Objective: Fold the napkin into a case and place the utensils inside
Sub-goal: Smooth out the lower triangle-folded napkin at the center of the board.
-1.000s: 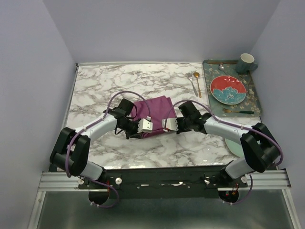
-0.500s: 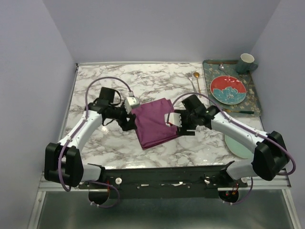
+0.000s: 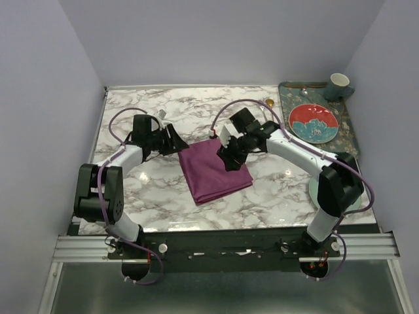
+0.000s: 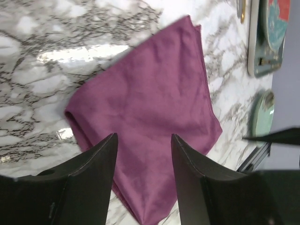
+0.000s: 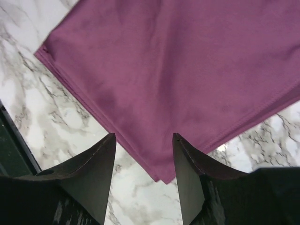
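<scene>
The left gripper (image 4: pixel 143 139) has its jaws spread wide with nothing between them. Its wrist view looks past the two dark fingers (image 4: pixel 93 164) onto the napkin (image 4: pixel 154 103). From above it sits just beside the cloth's far-left corner, and no fingertip touches the fabric. The right gripper (image 5: pixel 143 137) is just as wide open and empty, poised over the napkin's far-right part, with the cloth's layered edge running beneath its fingers (image 5: pixel 91 164). There is no contact here either. The napkin is folded into a flat, roughly rectangular, slightly skewed pad, several layers showing along its edges. It lies near the middle of the marble table (image 3: pixel 144 190), between the two arms. Farther off to the right, the bowl of the gold spoon (image 3: pixel 269 103) peeks out beyond the right arm, just beside a patterned tray (image 3: pixel 348 134). The tray carries a red plate (image 3: pixel 313 123) and a cup (image 3: pixel 338 85). The fork cannot be made out.
</scene>
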`<state>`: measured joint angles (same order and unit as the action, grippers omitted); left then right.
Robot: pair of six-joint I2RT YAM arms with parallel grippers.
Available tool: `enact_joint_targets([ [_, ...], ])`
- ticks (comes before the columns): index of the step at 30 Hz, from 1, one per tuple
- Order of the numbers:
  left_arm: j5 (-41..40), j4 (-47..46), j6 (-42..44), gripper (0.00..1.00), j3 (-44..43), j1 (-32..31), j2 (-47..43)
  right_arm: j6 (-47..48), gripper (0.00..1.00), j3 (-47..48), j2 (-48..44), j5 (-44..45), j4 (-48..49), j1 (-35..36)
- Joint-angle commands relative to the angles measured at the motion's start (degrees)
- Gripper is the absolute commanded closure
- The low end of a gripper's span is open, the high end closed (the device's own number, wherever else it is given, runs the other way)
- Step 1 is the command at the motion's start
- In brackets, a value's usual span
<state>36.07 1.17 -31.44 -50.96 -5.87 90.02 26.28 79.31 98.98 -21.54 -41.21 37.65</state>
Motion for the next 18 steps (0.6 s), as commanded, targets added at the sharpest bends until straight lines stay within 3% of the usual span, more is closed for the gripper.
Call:
enact_joint_targets([
  [1,-6.19,-6.53,-11.36,0.44,1.12,1.91,3.84,-4.23,0.41,-2.66,-0.36,-1.84,3.4,5.66],
  [8,-8.3,-7.15,-11.98,0.49,1.04,2.26,8.33,1.05,0.37,-9.61,0.33,4.92,10.97,12.09],
  [18,-9.62,-7.67,-11.71,0.5,0.86,2.27,12.11,2.98,0.36,-10.05,3.32,7.92,15.02,16.58],
])
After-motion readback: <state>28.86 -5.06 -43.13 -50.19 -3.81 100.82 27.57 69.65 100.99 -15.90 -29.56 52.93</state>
